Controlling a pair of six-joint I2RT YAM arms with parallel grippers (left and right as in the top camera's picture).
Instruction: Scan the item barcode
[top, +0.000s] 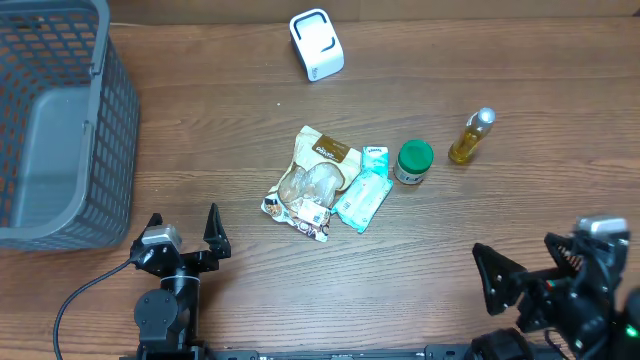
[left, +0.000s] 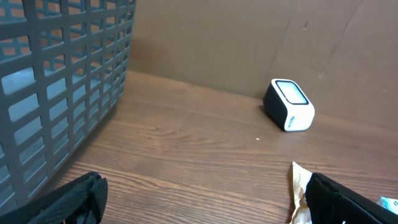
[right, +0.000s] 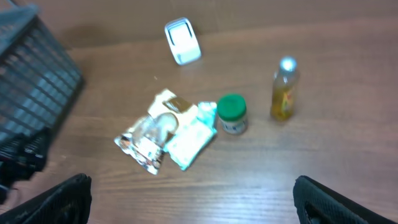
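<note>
A white barcode scanner (top: 316, 44) stands at the back of the table, also seen as the scanner (left: 289, 104) and the scanner (right: 182, 40). In the middle lie a clear-and-tan snack bag (top: 315, 180), a teal packet (top: 365, 188), a green-lidded jar (top: 414, 161) and a yellow bottle (top: 472, 136). My left gripper (top: 184, 232) is open near the front left, away from the items; in its wrist view the left gripper (left: 205, 205) has bare table between its fingers and the bag's corner (left: 300, 193) beside the right one. My right gripper (top: 530, 262) is open at the front right, holding nothing.
A large grey mesh basket (top: 60, 120) fills the left side and stands close to my left arm; the basket wall (left: 56, 81) looms on the left in that wrist view. The right wrist view shows the bag (right: 155, 134), packet (right: 193, 134), jar (right: 232, 113) and bottle (right: 285, 90) ahead.
</note>
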